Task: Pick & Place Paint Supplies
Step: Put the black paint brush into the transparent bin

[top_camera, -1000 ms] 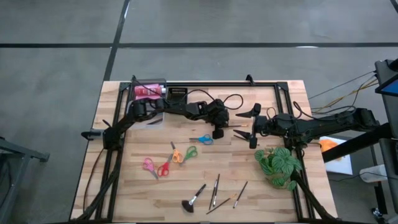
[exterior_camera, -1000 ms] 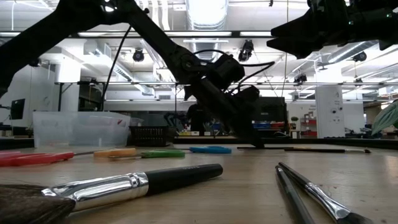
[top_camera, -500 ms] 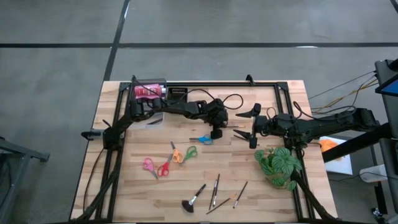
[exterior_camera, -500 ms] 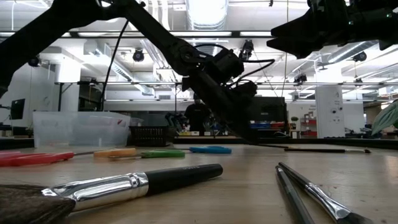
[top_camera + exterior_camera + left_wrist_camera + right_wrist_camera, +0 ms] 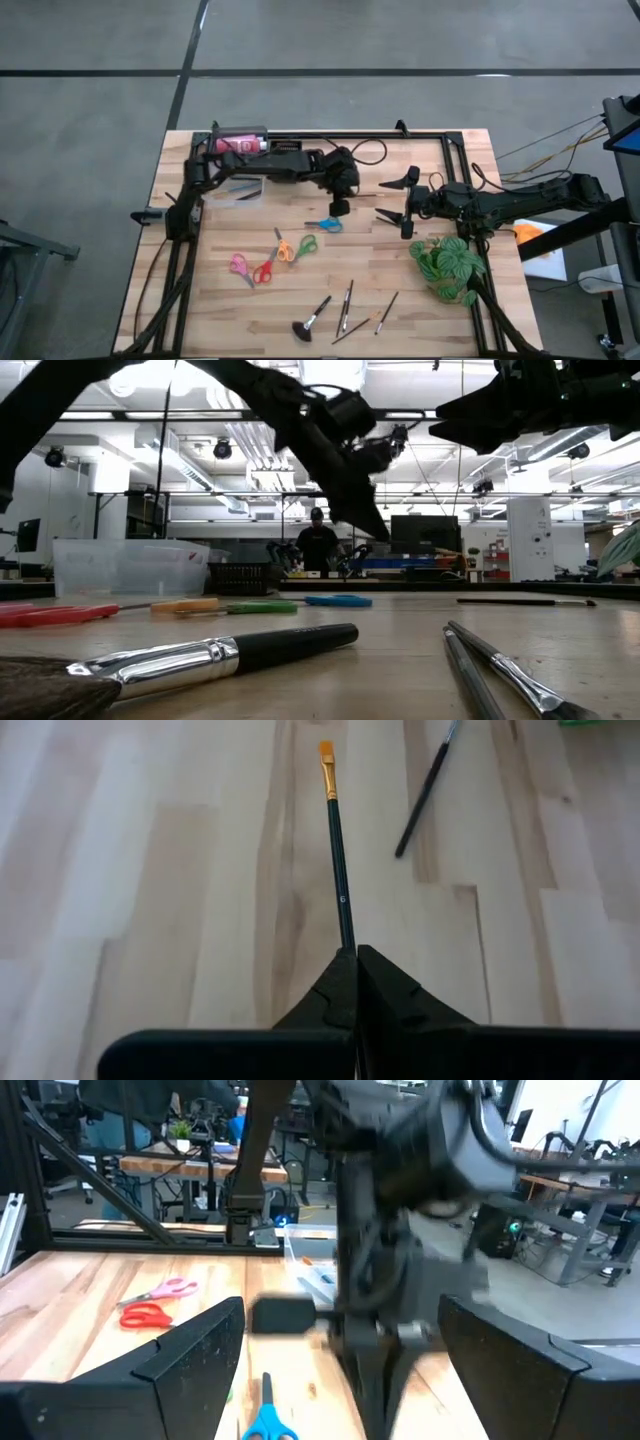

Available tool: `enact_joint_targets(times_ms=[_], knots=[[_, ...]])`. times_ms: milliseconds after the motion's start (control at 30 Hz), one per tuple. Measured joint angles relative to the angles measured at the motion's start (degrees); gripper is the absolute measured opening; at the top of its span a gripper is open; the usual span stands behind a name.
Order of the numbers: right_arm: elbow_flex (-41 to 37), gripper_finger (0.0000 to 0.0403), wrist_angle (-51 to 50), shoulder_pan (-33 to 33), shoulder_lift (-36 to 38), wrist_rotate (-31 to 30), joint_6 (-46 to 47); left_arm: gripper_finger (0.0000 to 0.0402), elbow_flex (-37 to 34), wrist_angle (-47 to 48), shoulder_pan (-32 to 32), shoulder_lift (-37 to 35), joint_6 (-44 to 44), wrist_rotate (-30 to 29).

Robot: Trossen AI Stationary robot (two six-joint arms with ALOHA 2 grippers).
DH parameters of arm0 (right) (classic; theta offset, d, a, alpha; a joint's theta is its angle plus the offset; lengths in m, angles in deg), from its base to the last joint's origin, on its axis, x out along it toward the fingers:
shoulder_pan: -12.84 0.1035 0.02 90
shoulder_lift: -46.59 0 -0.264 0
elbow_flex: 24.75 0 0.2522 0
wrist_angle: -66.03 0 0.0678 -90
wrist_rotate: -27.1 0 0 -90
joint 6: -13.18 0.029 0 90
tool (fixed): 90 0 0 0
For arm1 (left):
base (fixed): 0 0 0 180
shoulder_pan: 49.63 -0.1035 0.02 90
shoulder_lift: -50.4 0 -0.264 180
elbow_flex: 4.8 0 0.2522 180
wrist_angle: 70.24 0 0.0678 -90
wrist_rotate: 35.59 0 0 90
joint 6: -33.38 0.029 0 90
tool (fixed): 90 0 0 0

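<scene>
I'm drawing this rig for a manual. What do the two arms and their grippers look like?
Both arms are matte black and jointed, with thin black cables looping loosely along them. The left gripper has two black wedge-shaped fingers tapering to a narrow tip. The right gripper has two broad, flat black fingers with angular edges. No markings show on either.

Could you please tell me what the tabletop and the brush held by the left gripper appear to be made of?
The tabletop looks like pale wood, showing joined planks with visible grain, apparently matte. The brush clamped in the left gripper has a thin dark handle, probably painted wood or plastic, a small white mark on it, and orange bristles, likely synthetic.
</scene>
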Motion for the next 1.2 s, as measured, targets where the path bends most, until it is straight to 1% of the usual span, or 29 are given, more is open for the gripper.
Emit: enact_joint_targets(times_ms=[133, 200, 267, 400, 567, 733, 900, 1067, 1200], knots=[[0.0, 0.0331, -0.01, -0.01, 0.0, -0.01, 0.01, 0.0, -0.09, 7.41, 0.15, -4.16, 0.02, -3.35], [0.0, 0.0331, 0.05, 0.0, -0.01, -0.01, 0.0, 0.0, -1.01, 9.62, 0.35, -6.83, 0.02, -5.61], [0.0, 0.0331, 0.04, 0.0, 0.0, -0.01, 0.02, 0.0, -3.05, 9.91, 0.59, -9.9, 0.03, -7.03], [0.0, 0.0331, 0.06, 0.0, -0.02, 0.0, 0.01, 0.0, -9.52, 9.67, 0.63, -17.32, -0.58, -8.68], [0.0, 0.0331, -0.18, 0.0, -0.02, 0.0, 0.0, 0.0, -19.63, 9.23, 0.61, -28.23, -1.48, -12.73], [0.0, 0.0331, -0.38, 0.0, -0.02, 0.0, 0.01, 0.0, -30.16, 9.19, 0.61, -40.33, -6.9, -17.74], [0.0, 0.0331, -0.43, 0.0, -0.02, 0.0, 0.02, 0.0, -39.05, 9.31, 0.61, -51.79, -8.31, -20.05], [0.0, 0.0331, -0.42, 0.0, -0.02, 0.0, 0.02, 0.0, -45.6, 11.27, 0.57, -61.35, -8.39, -22.57], [0.0, 0.0331, -0.41, 0.0, -0.02, 0.0, 0.01, 0.0, -48.58, 14.92, 0.57, -67.07, -8.41, -24.11]])
